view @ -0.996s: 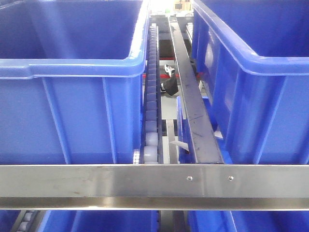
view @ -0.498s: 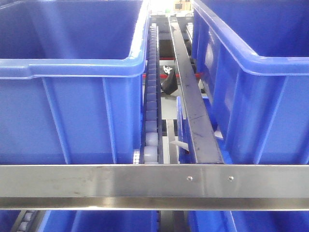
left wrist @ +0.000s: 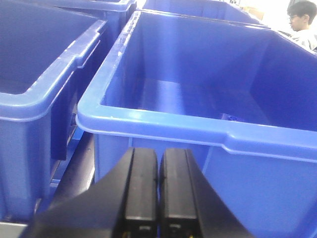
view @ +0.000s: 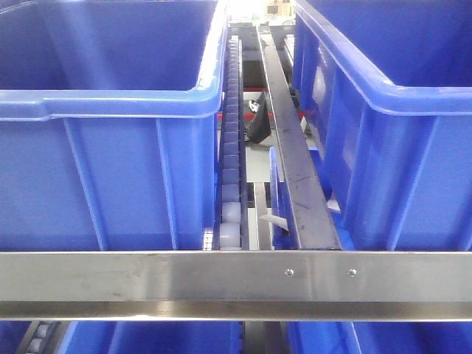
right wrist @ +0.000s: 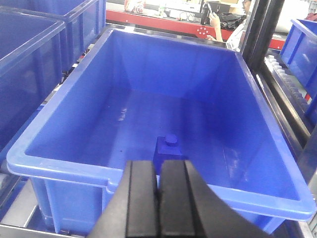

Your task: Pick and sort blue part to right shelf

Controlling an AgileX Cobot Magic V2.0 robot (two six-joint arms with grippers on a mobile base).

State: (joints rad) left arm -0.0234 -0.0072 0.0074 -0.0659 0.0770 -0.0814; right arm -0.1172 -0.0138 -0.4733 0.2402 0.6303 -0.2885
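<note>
- Steel racking fills your view: the right shelf (view: 221, 276) shows a flat brushed rail with two screws, between glossy blue bins.
- Your right claw (right wrist: 158, 198) has its black pads together, empty, and the blue part (right wrist: 166, 148), a blocky piece with a round knob, lies in the bin (right wrist: 277, 191).
- Your left claw (left wrist: 158, 191) is pressed together, empty.

A warehouse or factory sorting area is indicated: large blue plastic bins (view: 110, 133) are set on a stainless-steel rack (view: 184, 284) fitted with a blue roller strip (view: 231, 147).
</note>
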